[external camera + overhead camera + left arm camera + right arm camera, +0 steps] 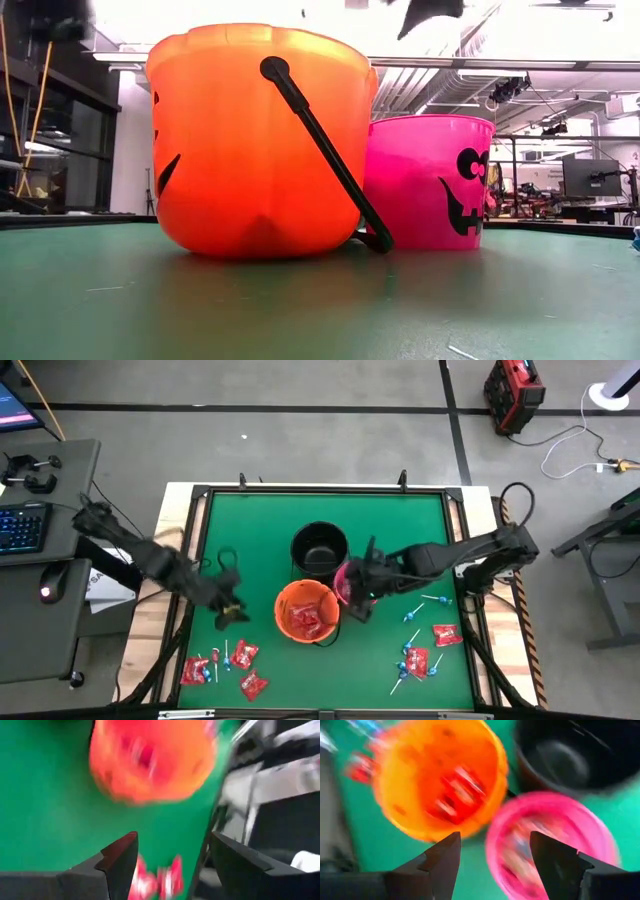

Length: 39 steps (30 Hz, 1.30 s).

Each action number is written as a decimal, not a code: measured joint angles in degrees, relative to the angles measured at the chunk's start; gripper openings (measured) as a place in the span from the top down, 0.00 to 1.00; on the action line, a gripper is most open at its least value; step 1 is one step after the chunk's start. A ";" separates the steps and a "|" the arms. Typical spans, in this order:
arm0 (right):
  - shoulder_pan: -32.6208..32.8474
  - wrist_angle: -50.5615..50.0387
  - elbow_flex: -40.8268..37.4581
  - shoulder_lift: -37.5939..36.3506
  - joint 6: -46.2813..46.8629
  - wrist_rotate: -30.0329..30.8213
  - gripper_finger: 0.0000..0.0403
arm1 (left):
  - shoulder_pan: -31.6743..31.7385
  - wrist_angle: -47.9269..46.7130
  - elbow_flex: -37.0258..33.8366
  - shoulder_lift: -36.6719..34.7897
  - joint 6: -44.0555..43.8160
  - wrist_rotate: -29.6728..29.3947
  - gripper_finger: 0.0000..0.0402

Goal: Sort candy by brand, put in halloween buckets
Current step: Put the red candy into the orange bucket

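Observation:
Three halloween buckets stand mid-table: a black one (320, 548), an orange one (308, 612) with red packets inside, and a pink one (346, 582) partly under my right arm. My right gripper (495, 837) hangs open over the pink bucket (550, 850), holding nothing. My left gripper (174, 840) is open in the air left of the orange bucket (150, 760), above the green mat. Loose candy lies in two groups: red packets and blue lollipops at the near left (225, 665) and at the near right (425, 645).
The green mat sits inside a raised black frame (200, 495). In the low view the orange bucket (250, 140) stands in front with its black handle (320, 140) hanging down its side, and the pink bucket (430, 180) is beside it. Bare mat lies at the far left and far right.

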 joint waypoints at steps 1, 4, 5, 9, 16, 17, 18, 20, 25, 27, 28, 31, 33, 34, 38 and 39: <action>0.72 -3.87 0.69 -0.03 1.17 1.60 0.43 | -2.00 -0.99 -1.16 1.38 -4.59 0.66 0.42; 2.86 -11.25 0.20 -0.72 5.13 4.27 0.43 | -7.55 -1.42 -5.37 6.41 -19.88 4.37 0.42; 3.38 -11.75 -0.58 -1.06 6.30 4.19 0.43 | -8.92 -0.30 -6.62 8.10 -24.25 6.50 0.42; 4.90 -10.18 -7.48 -3.30 11.38 1.46 0.43 | -11.46 3.78 -8.60 15.19 -33.27 11.41 0.42; 6.16 -4.21 -22.52 -9.11 21.56 0.66 0.43 | -11.07 10.95 -8.47 24.47 -37.44 9.18 0.42; 6.16 -3.02 -24.23 -9.89 22.42 0.56 0.43 | -11.05 10.99 -8.46 25.78 -37.49 9.23 0.42; 6.14 -1.76 -25.67 -10.66 23.17 0.47 0.43 | -11.05 10.71 -8.48 27.09 -37.47 9.44 0.42; 6.15 -0.33 -27.91 -11.92 24.15 -0.13 0.43 | -10.88 11.16 -8.51 29.46 -37.53 9.94 0.42; 6.14 0.61 -29.16 -12.70 23.69 -0.49 0.43 | -10.57 13.74 -8.51 33.09 -36.78 9.29 0.43; 6.16 0.62 -29.16 -12.68 22.67 -0.49 0.43 | -10.46 14.20 -8.51 33.35 -35.47 9.33 0.49; 6.14 0.64 -29.16 -12.68 22.22 -0.49 0.43 | -10.41 14.18 -8.51 33.32 -35.23 9.45 0.54; 6.13 0.45 -29.18 -12.68 21.56 -0.49 0.43 | -10.18 14.17 -8.23 31.82 -33.40 9.26 0.77; 6.13 0.38 -29.18 -12.70 20.92 -0.49 0.43 | -10.09 11.89 -7.37 29.31 -31.18 7.82 0.93; 6.13 0.40 -29.18 -12.69 20.39 -0.49 0.43 | -10.08 10.23 -6.81 27.67 -30.79 6.65 0.96; 6.13 -1.24 -29.13 -13.05 18.12 -1.17 0.43 | -8.22 -2.17 -3.06 19.52 -27.41 1.17 0.94; 6.13 -2.48 -28.99 -13.37 17.28 -1.38 0.43 | -7.51 -4.95 -1.70 17.34 -25.61 -1.01 0.95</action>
